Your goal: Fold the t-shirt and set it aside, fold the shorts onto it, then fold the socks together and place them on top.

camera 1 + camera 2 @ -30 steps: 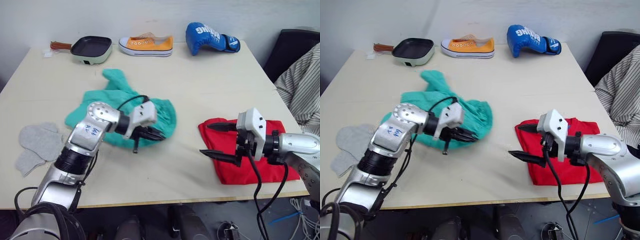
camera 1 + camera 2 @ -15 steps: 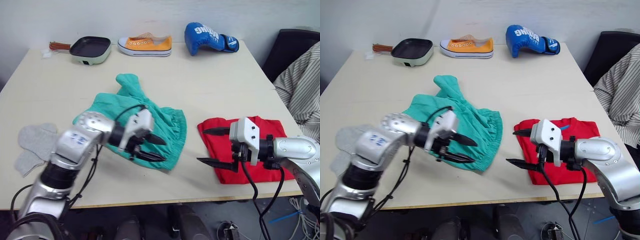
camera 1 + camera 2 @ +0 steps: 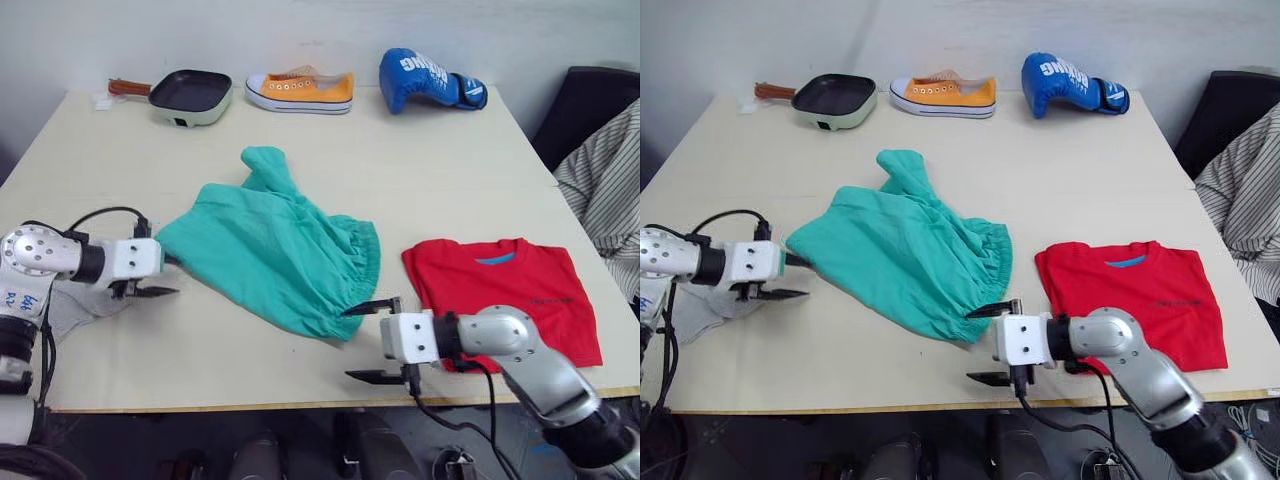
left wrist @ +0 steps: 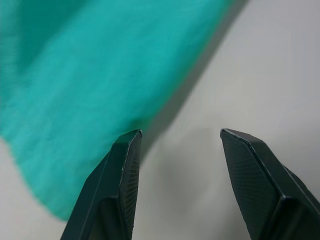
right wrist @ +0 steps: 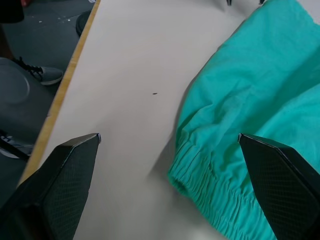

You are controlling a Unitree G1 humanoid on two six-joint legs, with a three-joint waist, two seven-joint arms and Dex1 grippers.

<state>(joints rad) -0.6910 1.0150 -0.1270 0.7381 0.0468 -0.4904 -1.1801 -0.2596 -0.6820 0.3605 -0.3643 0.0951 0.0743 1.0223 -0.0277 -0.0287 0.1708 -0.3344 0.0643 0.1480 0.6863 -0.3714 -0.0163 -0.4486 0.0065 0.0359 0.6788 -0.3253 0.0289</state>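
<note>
Teal shorts (image 3: 272, 251): spread on the middle of the worktop (image 3: 420, 170), long axis running diagonally from the far-left bunched leg down to the near-right corner; gathered waistband along the right edge, facing the t-shirt
Red t-shirt (image 3: 505, 307): folded flat at the near right of the worktop, collar pointing to the far side, long axis across the worktop; its near left corner is hidden behind the right arm
Grey socks (image 3: 75, 306): at the near left edge, mostly hidden behind the left arm, so how they lie cannot be told
Left end effector (image 3: 163, 276): fingers parted, gripping nothing, lying low at the left corner of the shorts; in the left wrist view one fingertip (image 4: 127, 150) sits at the cloth's edge, the other over bare worktop
Right end effector (image 3: 367, 341): wide open and empty, just off the near-right waistband corner of the shorts, near the front edge of the worktop
Far edge: a pan (image 3: 188, 94), an orange shoe (image 3: 301, 90) and a blue boxing glove (image 3: 428, 78) in a row, well apart from the clothes
Right margin: striped cloth (image 3: 606, 195) over a dark chair (image 3: 585, 100), cut off by the frame
</note>
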